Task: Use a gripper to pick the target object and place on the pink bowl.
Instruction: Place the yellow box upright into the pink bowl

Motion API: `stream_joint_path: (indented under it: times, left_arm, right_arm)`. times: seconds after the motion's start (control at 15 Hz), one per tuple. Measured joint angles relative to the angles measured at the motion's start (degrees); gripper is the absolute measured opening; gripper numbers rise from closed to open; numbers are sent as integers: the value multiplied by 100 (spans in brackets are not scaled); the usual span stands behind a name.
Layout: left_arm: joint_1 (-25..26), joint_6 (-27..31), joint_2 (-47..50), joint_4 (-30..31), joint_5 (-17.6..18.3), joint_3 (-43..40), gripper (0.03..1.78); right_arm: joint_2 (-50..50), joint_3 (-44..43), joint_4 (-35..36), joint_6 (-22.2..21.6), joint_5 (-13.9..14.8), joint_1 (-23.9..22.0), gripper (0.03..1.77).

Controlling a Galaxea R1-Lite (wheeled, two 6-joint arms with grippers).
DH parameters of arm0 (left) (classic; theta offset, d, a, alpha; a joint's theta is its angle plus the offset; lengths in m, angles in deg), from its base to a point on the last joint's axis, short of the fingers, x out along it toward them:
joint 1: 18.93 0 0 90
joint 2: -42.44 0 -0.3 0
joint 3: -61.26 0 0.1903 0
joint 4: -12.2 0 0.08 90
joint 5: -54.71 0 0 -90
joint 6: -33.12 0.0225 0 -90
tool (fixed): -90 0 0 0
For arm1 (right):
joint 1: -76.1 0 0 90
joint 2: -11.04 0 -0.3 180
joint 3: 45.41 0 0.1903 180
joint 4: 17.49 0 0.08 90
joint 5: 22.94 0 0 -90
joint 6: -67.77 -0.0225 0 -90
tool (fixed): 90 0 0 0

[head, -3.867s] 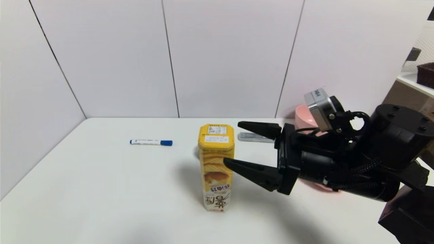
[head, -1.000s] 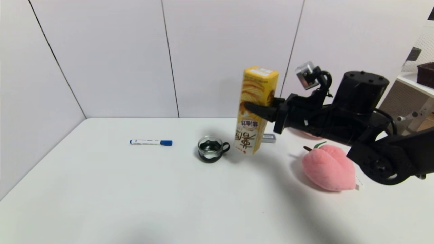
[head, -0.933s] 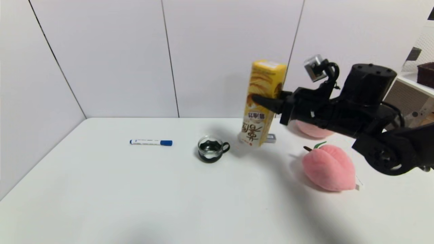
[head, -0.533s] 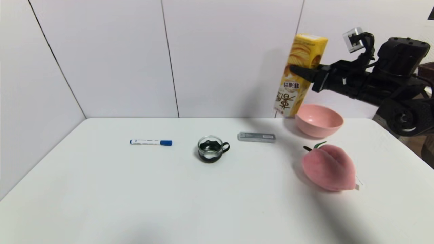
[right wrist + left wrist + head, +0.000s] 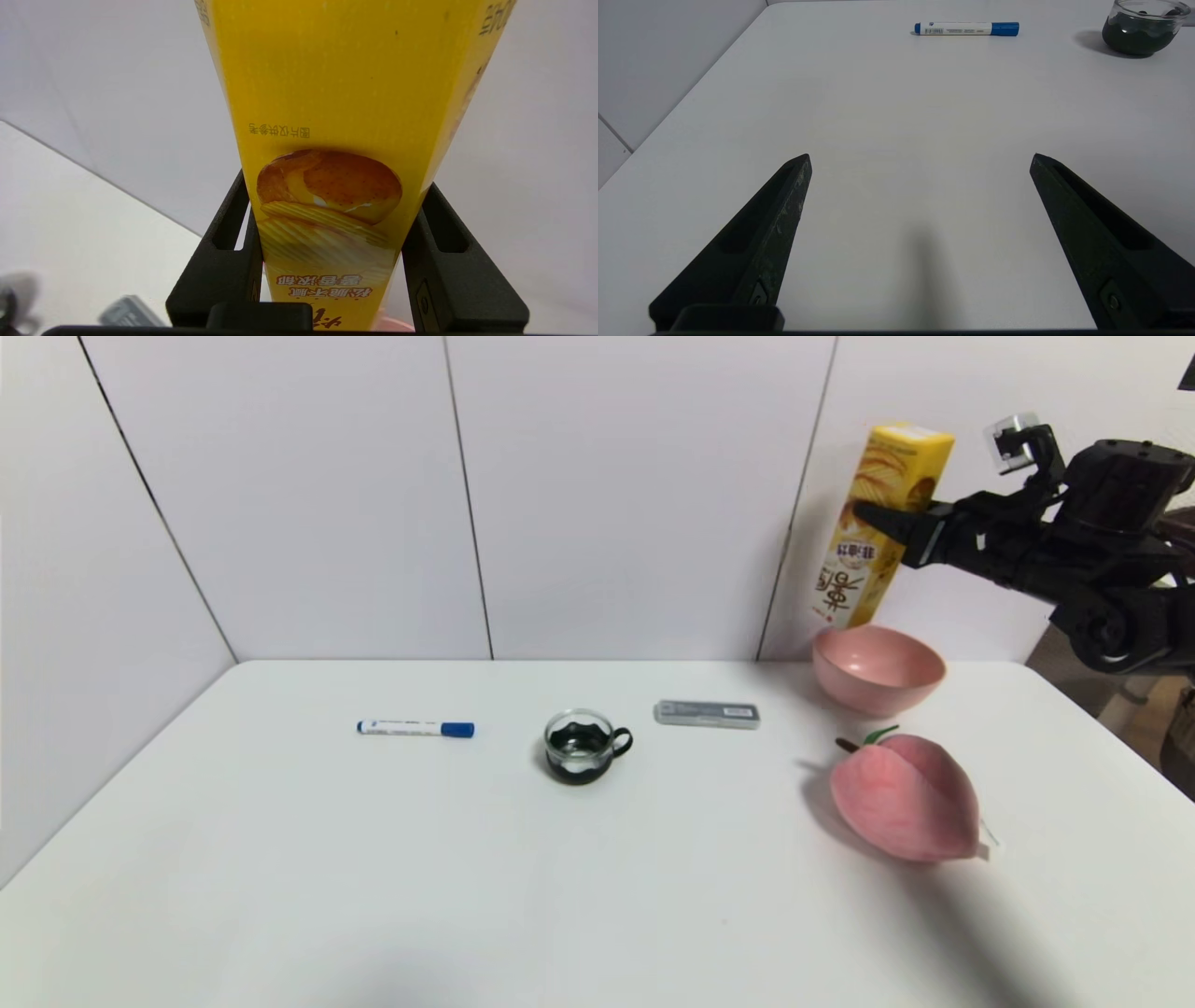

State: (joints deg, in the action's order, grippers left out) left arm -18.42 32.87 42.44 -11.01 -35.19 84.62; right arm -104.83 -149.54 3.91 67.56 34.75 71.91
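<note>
Head view shows the right hand point(image 5: 896, 513) closed on the tilted yellow snack box point(image 5: 854, 555), presumably gripped mid-body for lowering into the pink bowl point(image 5: 878, 683) by the worktop's point(image 5: 560, 896) far right corner.

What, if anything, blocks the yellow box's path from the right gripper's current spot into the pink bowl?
Nothing visible. The right gripper holds the yellow box, tilted, just above the pink bowl. The plush peach sits on the near side of the bowl, outside that gap.

Black arm, silver block, thin black cable
</note>
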Motion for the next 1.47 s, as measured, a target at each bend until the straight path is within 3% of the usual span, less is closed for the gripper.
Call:
stream_joint_path:
  times: [0.27, 0.73, 1.47]
  left_arm:
    - [0, 0, 0, 0, 0, 0, 169]
    - [0, 0, 0, 0, -2, 0, 169]
    - [0, 0, 0, 0, 0, 0, 169]
  right_arm:
    - [-52, -22, -450, 224, -35, -317, 81]
    - [-179, 188, -414, 371, -55, -833, 81]
    - [-354, 251, -404, 327, -149, -861, 81]
